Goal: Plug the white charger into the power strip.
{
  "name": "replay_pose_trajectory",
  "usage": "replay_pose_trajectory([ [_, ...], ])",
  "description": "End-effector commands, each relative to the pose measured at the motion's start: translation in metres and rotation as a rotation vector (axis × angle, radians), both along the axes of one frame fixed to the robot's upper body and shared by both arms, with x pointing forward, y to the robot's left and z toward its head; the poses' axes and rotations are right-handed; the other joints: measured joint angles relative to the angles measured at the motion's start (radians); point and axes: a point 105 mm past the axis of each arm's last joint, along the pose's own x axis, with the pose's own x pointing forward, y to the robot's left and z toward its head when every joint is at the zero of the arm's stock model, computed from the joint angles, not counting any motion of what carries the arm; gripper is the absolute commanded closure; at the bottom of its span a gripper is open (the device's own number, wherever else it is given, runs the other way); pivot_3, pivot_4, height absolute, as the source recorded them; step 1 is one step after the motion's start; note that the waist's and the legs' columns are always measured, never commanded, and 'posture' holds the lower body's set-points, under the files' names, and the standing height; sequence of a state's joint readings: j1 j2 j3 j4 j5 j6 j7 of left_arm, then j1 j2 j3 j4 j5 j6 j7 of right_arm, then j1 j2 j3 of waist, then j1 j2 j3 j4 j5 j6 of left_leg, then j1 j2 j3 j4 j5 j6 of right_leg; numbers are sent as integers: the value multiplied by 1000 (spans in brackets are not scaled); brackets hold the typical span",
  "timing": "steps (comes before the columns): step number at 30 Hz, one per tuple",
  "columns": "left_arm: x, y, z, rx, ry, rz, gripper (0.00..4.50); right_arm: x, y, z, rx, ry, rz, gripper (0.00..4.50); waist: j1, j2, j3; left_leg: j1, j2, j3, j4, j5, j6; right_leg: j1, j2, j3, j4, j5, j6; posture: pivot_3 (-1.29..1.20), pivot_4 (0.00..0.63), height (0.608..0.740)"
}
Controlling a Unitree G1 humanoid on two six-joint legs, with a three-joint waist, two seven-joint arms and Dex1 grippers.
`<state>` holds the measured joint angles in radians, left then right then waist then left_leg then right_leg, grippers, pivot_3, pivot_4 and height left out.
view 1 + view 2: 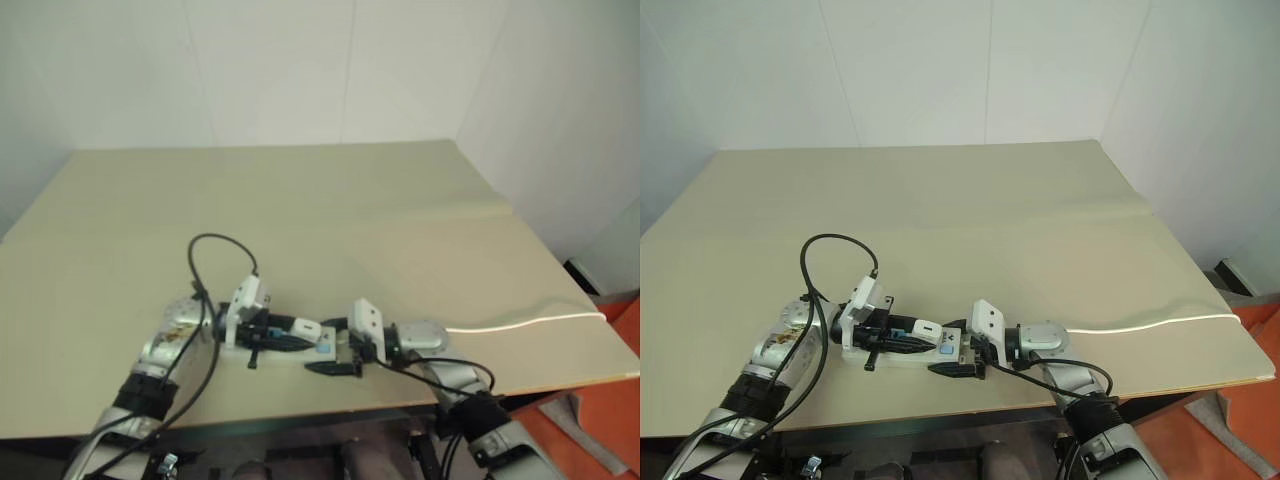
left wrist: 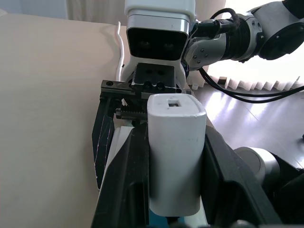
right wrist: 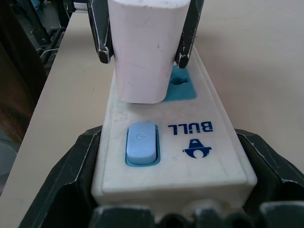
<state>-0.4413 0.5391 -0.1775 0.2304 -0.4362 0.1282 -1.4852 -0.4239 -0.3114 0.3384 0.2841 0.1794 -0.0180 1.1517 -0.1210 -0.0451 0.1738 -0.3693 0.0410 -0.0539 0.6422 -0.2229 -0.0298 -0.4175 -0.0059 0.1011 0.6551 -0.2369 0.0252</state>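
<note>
Apparently white charger point(image 2: 175, 152) between left fingers point(image 2: 126, 180), on power strip point(image 3: 209, 142).

Both arms reached in low over the near edge, forearms angled inward so the two grippers faced each other almost nose to nose. The left gripper point(image 1: 902, 338) pointed to the robot's right, roughly level, its black fingers point(image 2: 128, 185) clamped tight. The right gripper point(image 1: 958, 362) pointed left, its black fingers point(image 3: 71, 180) spread and pressed either side.
</note>
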Motion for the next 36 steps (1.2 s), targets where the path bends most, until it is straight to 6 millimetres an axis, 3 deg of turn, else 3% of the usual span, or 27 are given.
replay_pose_trajectory([
  [1, -7, 39, -12, 96, 21, 28, 3494, 0, -18, -20, -63, 67, -36, 1065, -3, 0, 0, 0, 0, 0, 0, 0, 0, 0, 0, 0, 0, 0, 0, 0, 150, 740],
  [15, -1, 47, -35, 90, -10, 155, 3494, -1, -25, -17, -78, 68, -25, 1065, 0, 2, -1, 1, 2, 1, -1, 0, 0, -1, 3, 0, 1, -1, -1, 0, 150, 740],
  [36, -19, 72, -37, 117, 61, 172, 3494, 5, -27, -14, -96, 60, -13, 1065, -4, 3, -1, 1, 4, 2, -2, -1, 1, -2, 4, 1, 1, -1, -2, 0, 150, 740],
])
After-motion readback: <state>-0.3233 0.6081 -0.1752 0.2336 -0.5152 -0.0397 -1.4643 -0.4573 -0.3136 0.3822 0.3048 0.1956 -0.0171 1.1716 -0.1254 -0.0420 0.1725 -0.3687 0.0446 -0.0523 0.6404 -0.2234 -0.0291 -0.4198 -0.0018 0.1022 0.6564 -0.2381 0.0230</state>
